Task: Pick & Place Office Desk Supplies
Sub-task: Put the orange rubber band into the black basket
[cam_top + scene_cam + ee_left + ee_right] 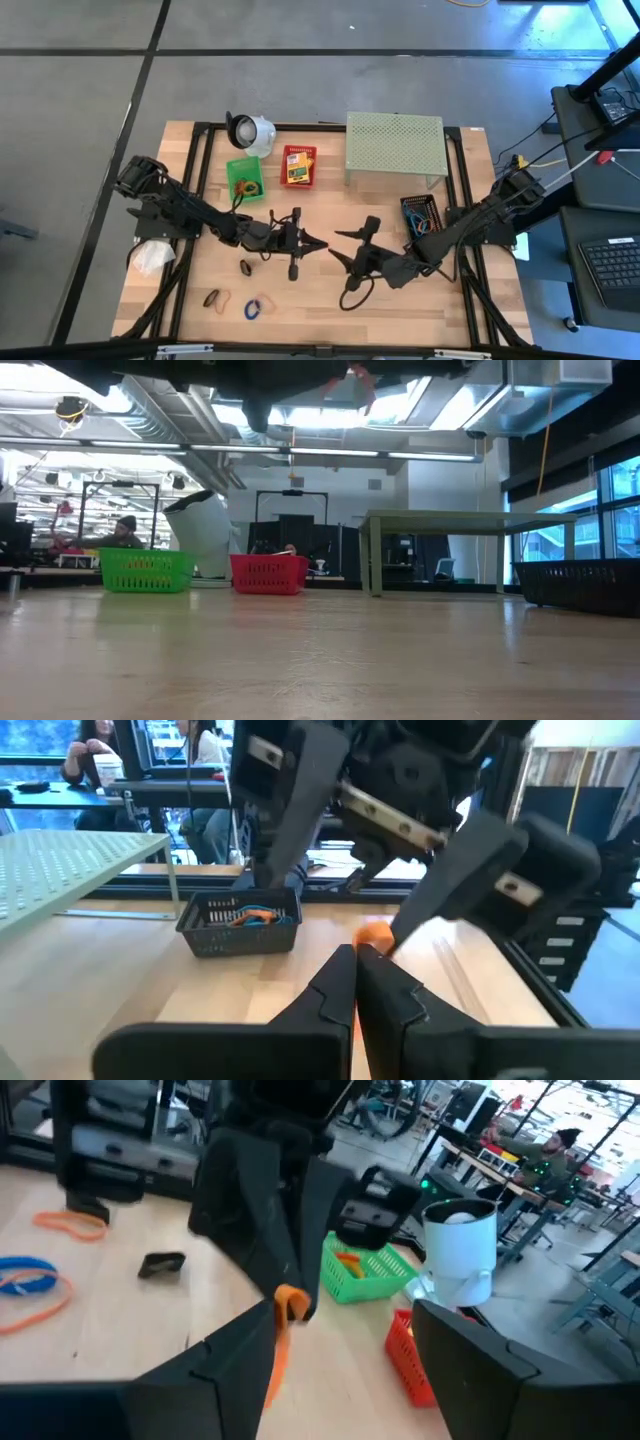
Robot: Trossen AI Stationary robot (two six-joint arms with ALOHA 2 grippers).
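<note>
Over the middle of the table my two grippers meet tip to tip. My left gripper (pixel 318 243) (pixel 357 965) is shut on an orange rubber band (pixel 290 1304). My right gripper (pixel 338 245) (pixel 345 1320) faces it, open, with one finger on either side of the left fingertips and the band; I cannot tell whether it touches the band. More loops lie flat on the near left of the table: a black one (pixel 246 266), a brownish one (pixel 216 298) and a blue one (pixel 255 308). My left gripper pinches the orange band's upper part (pixel 374 934) between its two fingertips. The fingers lie level and come from the table's left. The band's lower part (pixel 274 1362) hangs slack below the tips, clear of the table.
At the far side stand a green basket (pixel 245 178) with bands, a red basket (pixel 298 165) with a crayon box, a white round object (pixel 250 130) and a pale green perforated shelf (pixel 395 145). A black basket (pixel 421 215) with bands sits by the right arm.
</note>
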